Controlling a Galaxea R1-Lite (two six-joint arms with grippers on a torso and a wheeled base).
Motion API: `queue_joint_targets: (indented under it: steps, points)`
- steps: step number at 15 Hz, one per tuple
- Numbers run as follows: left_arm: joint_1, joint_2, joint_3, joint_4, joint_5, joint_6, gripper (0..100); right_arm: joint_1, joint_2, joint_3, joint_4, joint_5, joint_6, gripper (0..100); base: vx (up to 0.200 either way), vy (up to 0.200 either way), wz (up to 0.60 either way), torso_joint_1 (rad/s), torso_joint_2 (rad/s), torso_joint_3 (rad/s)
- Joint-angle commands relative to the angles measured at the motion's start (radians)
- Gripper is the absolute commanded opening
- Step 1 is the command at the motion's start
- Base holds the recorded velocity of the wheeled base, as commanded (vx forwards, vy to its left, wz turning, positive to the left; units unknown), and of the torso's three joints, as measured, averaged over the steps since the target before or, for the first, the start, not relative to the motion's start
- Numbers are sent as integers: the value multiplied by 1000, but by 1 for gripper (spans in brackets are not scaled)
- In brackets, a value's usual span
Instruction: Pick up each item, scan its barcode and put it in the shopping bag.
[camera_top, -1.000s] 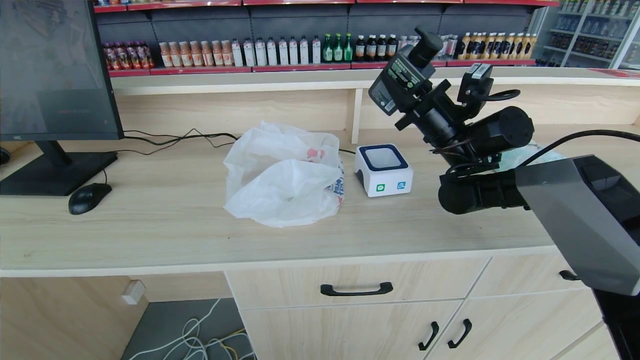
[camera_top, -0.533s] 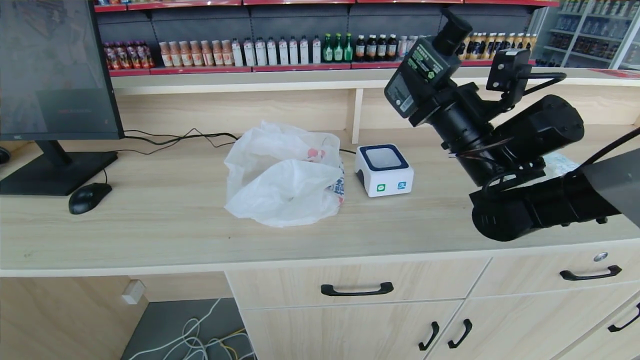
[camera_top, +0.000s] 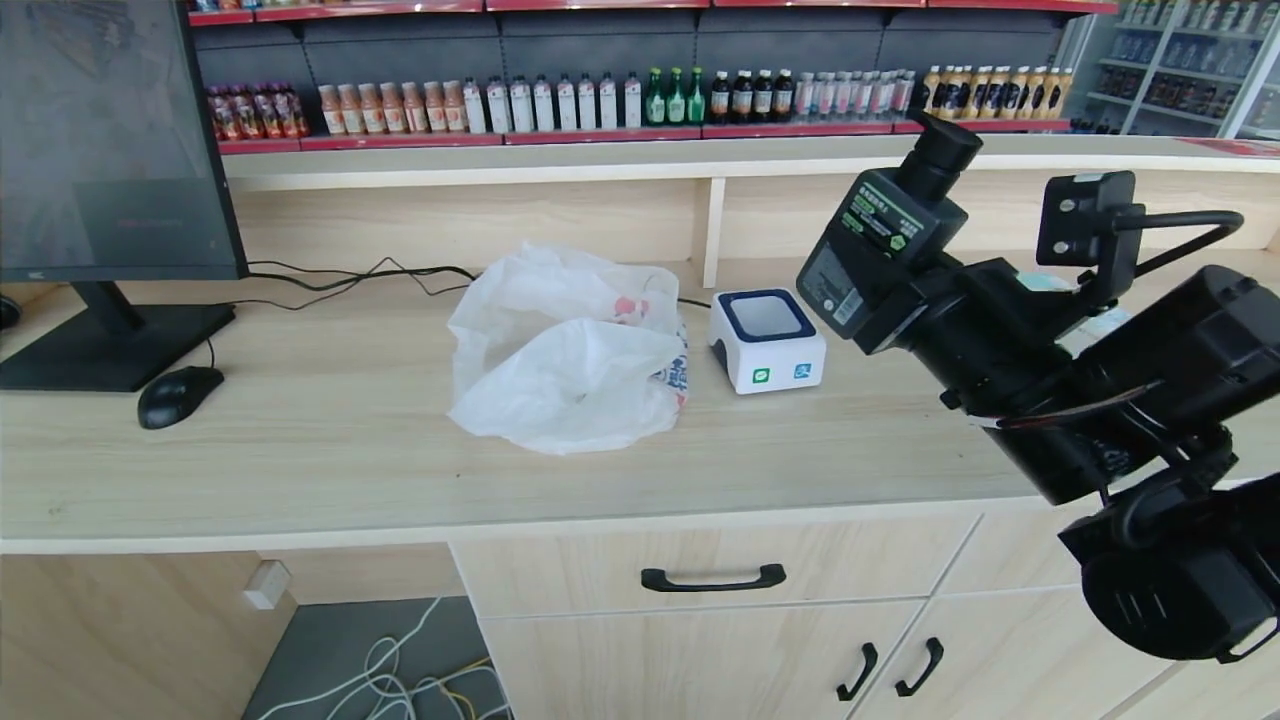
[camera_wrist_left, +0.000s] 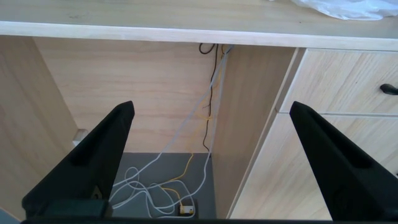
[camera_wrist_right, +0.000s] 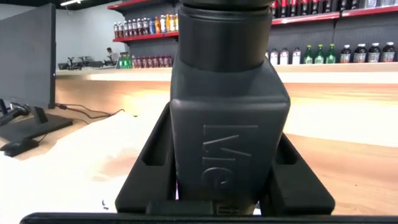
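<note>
A black bottle (camera_top: 880, 245) with a black cap and a label on its side is tilted in the air to the right of the white barcode scanner (camera_top: 767, 340). My right gripper (camera_top: 935, 305) is shut on its lower body. In the right wrist view the bottle (camera_wrist_right: 227, 124) sits between the two black fingers (camera_wrist_right: 146, 171). The white plastic shopping bag (camera_top: 570, 350) lies crumpled on the counter just left of the scanner. My left gripper (camera_wrist_left: 211, 155) is open and holds nothing, low in front of the counter, facing the open space under it.
A monitor (camera_top: 100, 140) and a mouse (camera_top: 178, 395) stand at the counter's left, with cables running behind the bag. A raised ledge (camera_top: 600, 160) runs along the back. Drawers (camera_top: 712, 578) sit below the counter's front edge. A pale packet (camera_top: 1100, 325) lies behind my right arm.
My right arm has carried the bottle down and to the right, away from the back ledge and nearer to me. Bag and scanner have not moved.
</note>
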Motion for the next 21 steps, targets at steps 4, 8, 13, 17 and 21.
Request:
queue_joint_targets:
  steps: [4,8,13,17,21]
  points:
    - [0,0,0,0,0,1,100,8,-56,99,-3,-2,9,0,-150,0,0,2,3,2]
    - [0,0,0,0,0,-1,100,-35,-45,88,-3,-2,21,0,0,50,0,5,3,-1]
    - [0,0,0,0,0,-2,100,-75,-33,50,-3,-2,15,0,0,200,0,8,6,0]
    - [0,0,0,0,0,-1,100,-80,-33,42,-3,0,13,0,0,150,0,1,1,4]
    - [0,0,0,0,0,1,100,-80,-36,40,-3,0,13,0,0,0,150,1,2,-1]
